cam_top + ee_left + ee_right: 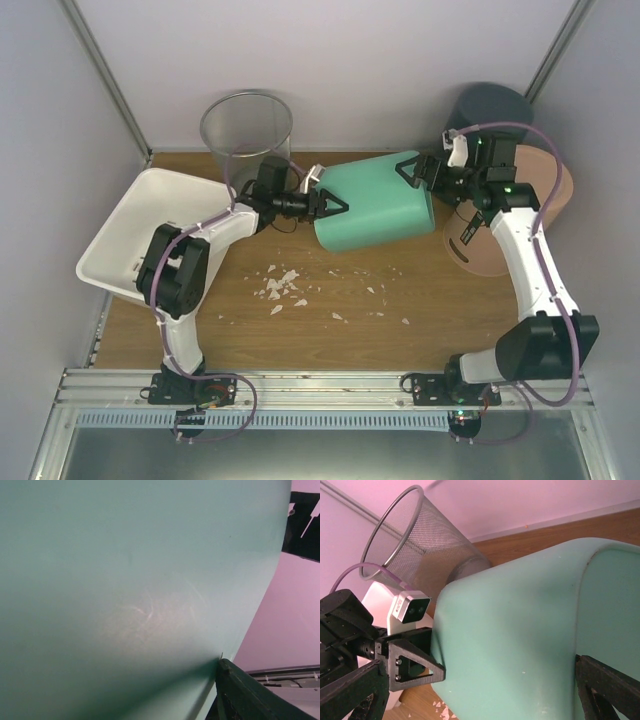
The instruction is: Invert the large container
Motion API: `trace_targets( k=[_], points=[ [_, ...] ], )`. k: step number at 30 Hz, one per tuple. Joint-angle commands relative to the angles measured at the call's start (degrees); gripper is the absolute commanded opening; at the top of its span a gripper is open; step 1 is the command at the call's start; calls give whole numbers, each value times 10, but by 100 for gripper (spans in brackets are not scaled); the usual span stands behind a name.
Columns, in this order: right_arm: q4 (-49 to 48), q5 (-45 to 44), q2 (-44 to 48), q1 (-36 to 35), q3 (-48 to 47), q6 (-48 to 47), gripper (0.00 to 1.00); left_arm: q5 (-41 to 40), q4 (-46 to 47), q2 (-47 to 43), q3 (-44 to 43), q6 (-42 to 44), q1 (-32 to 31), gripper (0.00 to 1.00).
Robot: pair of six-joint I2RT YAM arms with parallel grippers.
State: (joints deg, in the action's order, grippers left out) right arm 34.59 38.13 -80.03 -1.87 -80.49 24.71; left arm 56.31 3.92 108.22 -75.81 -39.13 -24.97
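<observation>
The large container (375,205) is a mint-green tub lying on its side across the middle of the table. My left gripper (332,203) is at its left end, jaws spread; one dark finger (250,695) touches the green wall (130,590) that fills the left wrist view. My right gripper (415,170) is at the tub's upper right end, open wide. In the right wrist view the tub (520,640) lies between its two far-apart fingers (607,685), which do not clamp it. The left arm's finger (415,665) shows beside the tub's far end.
A white tub (130,230) leans at the left wall. A wire mesh bin (245,130) stands behind the left gripper. A dark grey bin (490,105) and a brown container (480,245) sit at the right. White scraps (285,285) litter the wood in front.
</observation>
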Motion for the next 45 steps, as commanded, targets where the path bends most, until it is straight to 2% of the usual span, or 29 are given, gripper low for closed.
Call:
trace_targets(
  k=[1, 3, 6, 11, 32, 45],
  points=[
    [-9, 41, -12, -27, -26, 0, 100, 31, 5, 20, -7, 25, -12, 61],
    [-7, 41, -16, -31, -33, 0, 100, 38, 18, 22, -2, 16, -13, 65],
    [-3, 41, -25, -35, -48, -2, 100, 52, 35, 27, -3, 5, -13, 82],
    [12, 39, -41, -41, -79, -8, 100, 62, 41, 39, -14, -2, -13, 98],
    [55, 17, -108, -81, -170, -21, 100, 62, 67, 136, -32, -33, -14, 99],
    [94, -40, -119, -85, -189, -49, 100, 49, 57, 242, -125, -17, -17, 99]
  ],
)
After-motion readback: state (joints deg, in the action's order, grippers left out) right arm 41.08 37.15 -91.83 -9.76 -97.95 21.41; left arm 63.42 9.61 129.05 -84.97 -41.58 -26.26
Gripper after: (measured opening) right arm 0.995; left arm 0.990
